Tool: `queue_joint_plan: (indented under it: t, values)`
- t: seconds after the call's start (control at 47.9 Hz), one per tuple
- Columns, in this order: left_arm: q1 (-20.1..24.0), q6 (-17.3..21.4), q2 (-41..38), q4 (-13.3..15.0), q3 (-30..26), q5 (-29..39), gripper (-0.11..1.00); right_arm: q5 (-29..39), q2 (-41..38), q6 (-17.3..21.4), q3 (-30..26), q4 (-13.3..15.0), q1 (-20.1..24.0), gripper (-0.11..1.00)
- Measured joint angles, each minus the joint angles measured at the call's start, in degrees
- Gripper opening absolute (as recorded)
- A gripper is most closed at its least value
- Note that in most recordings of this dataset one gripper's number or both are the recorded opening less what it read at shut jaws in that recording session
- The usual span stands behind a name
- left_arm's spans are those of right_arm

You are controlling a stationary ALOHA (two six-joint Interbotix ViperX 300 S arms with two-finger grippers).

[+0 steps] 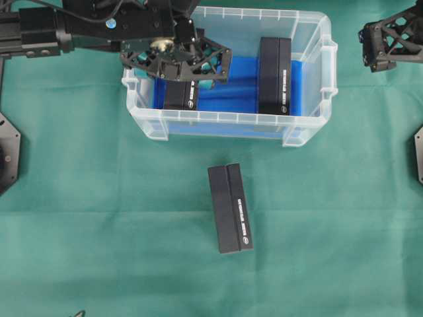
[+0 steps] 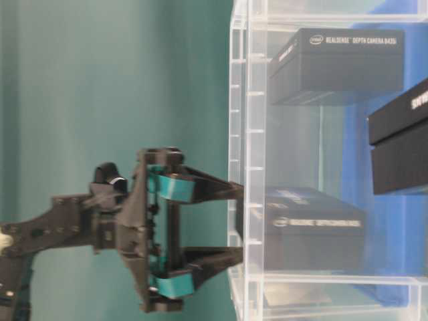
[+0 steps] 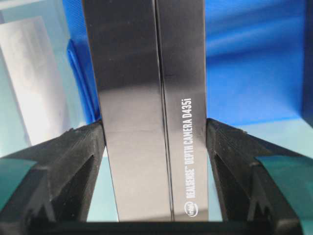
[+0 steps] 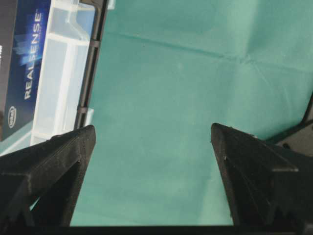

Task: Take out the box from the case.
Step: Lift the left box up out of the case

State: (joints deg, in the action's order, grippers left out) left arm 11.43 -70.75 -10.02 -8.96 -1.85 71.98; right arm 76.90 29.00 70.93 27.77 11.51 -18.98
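The left gripper point(image 3: 155, 147) clamped a box point(image 3: 151, 112) inside the case point(image 1: 225, 121); the right gripper point(image 4: 152, 142) gaped empty.

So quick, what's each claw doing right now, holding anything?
Left gripper: closed on a black box inside the case.
Right gripper: open, holding nothing, above the green cloth.
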Motion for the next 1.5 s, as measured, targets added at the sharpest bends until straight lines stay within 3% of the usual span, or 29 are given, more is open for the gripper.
queue_joint_plan:
  t: [0.793,1.502]
  values:
    - [-1.58,0.18,5.01,0.18,-18.02,18.63,0.61,0.0,0.09,-0.09,0.18,-0.09,0.35,0.92]
    - [-2.64,0.0,5.01,0.18,-19.25,20.74,0.61,0.0,0.09,0.0,0.62,-0.09,1.41,0.92]
